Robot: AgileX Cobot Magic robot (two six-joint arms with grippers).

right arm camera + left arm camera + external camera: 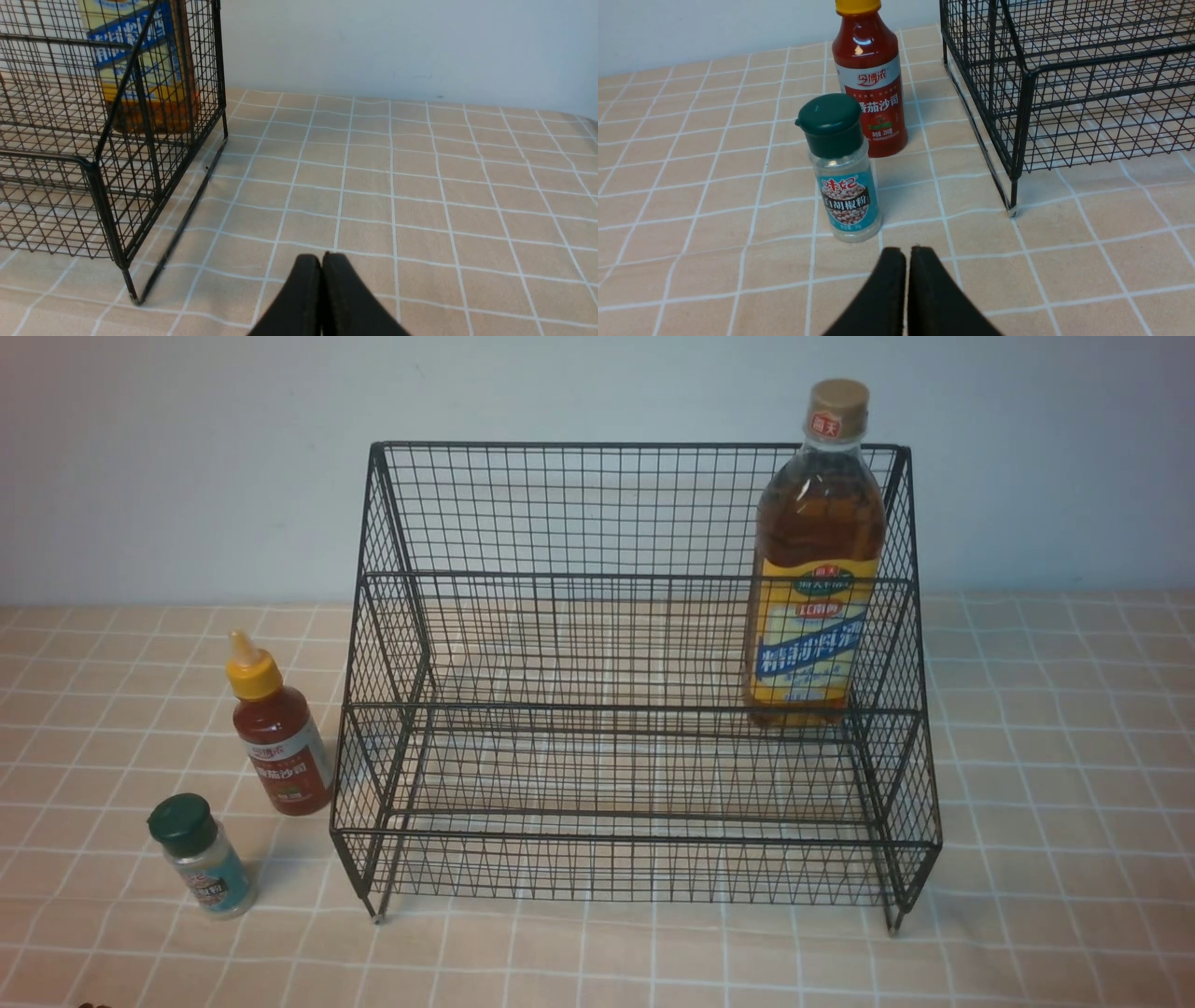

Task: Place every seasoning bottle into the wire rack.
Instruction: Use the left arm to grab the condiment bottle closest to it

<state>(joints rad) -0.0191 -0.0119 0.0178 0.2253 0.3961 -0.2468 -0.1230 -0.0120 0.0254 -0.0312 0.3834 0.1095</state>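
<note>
Left wrist view: my left gripper [906, 252] has its two black fingers pressed together with nothing between them, held low over the checked cloth [691, 186]. Just beyond the tips stands the shaker [843, 172], upright, green cap on, blue label facing me. Right behind it, close but not clearly touching, is the red sauce bottle [871, 88], also upright. The rack [1021, 135] sits off to one side of both, its corner leg resting on the cloth, apart from the two bottles.

In the right wrist view, my right gripper [322, 259] is likewise closed tight and empty, over bare cloth. The nearest corner of the rack lies ahead and to one side of it, well clear of the fingers. Through the mesh I can see the lower part of the tall bottle [154, 107], standing inside the rack.

From the front view, that tall bottle stands upright on the rack's floor, in the rear compartment at the robot's right end. The red sauce bottle and the shaker are outside the rack, on the cloth just beside its left side, with the shaker nearer to me.
</note>
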